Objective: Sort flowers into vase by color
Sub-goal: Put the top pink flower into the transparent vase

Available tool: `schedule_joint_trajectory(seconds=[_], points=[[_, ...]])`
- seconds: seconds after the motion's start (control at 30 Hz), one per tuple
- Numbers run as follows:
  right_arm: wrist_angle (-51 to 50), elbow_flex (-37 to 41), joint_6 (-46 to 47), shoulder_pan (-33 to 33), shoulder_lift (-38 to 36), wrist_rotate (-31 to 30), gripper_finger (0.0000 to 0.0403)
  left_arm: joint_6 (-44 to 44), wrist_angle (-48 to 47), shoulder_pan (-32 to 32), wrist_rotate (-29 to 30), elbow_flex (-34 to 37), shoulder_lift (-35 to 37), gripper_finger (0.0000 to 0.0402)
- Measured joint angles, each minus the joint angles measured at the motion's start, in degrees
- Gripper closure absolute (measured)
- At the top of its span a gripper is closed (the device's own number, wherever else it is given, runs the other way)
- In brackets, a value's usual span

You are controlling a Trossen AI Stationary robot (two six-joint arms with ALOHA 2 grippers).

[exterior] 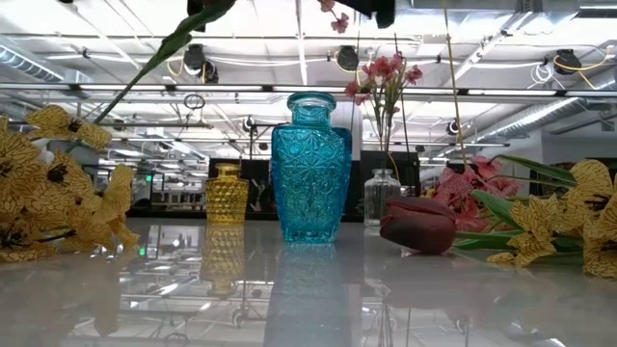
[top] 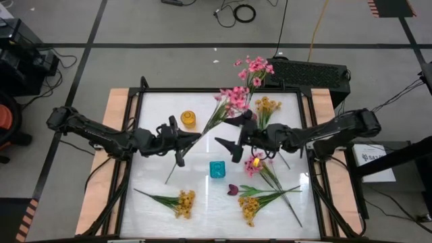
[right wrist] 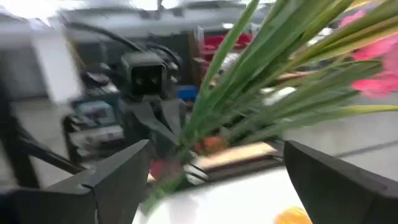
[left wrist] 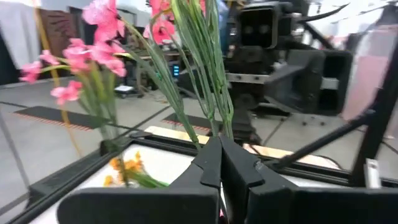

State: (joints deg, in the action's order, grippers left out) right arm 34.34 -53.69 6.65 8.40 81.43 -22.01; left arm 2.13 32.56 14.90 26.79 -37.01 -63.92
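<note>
From above, the left gripper point(top: 181, 143) holds a pink flower sprig point(top: 233, 96) low on its stem, blossoms reaching toward the table's far edge, and the right gripper point(top: 236, 140) waits spread just beside that stem; a handover could go wrong if the long, top-heavy sprig swings or slips as one grip loosens. The low view shows the blue vase point(exterior: 310, 166), yellow vase point(exterior: 228, 194) and a small clear vase point(exterior: 382, 199) holding pink flowers, a narrow mouth the stem could miss. The left wrist view shows fingers point(left wrist: 214, 167) pressed together on the stem. The right wrist view, though blurred, seems to show its fingers point(right wrist: 118, 180) wide apart around the green leaves point(right wrist: 261, 81), touching nothing.
</note>
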Motion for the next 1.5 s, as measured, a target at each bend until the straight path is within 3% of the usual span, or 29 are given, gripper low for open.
schedule_joint_trajectory(seconds=[0.13,0.27,0.47,0.77,0.97,1.27,1.33,1.5], points=[[4.84,0.0,5.48,-1.71,3.13,5.47,0.0046,-1.05,0.12,0.15,-0.9,0.0,-0.01,0.0398],[6.05,0.02,9.79,-3.11,4.73,5.95,0.0046,-1.82,1.07,0.15,-0.92,0.0,-0.02,0.0398],[8.38,0.02,11.13,-4.39,5.66,10.59,0.0046,-3.04,2.01,0.15,-1.2,0.0,-0.06,0.0398],[11.33,0.02,9.18,-4.33,5.64,11.95,0.0055,-2.95,2.54,-0.5,-1.75,0.0,-3.07,0.0398],[11.23,0.02,9.18,-4.33,5.64,11.5,0.0139,-2.89,2.97,-1.03,-1.71,0.0,-3.28,0.0398],[9.3,0.02,8.17,-4.33,5.64,9.98,0.0368,-1.7,2.26,-1.03,0.36,0.0,-3.28,0.0369],[8.67,0.02,7.22,-4.33,5.64,9.94,0.039,-0.72,2.37,-1.06,0.39,0.0,-3.22,0.0346],[8.21,0.02,7.22,-4.35,5.25,9.86,0.0386,0.6,0.58,-1.0,-0.24,0.0,-2.46,0.0261]])
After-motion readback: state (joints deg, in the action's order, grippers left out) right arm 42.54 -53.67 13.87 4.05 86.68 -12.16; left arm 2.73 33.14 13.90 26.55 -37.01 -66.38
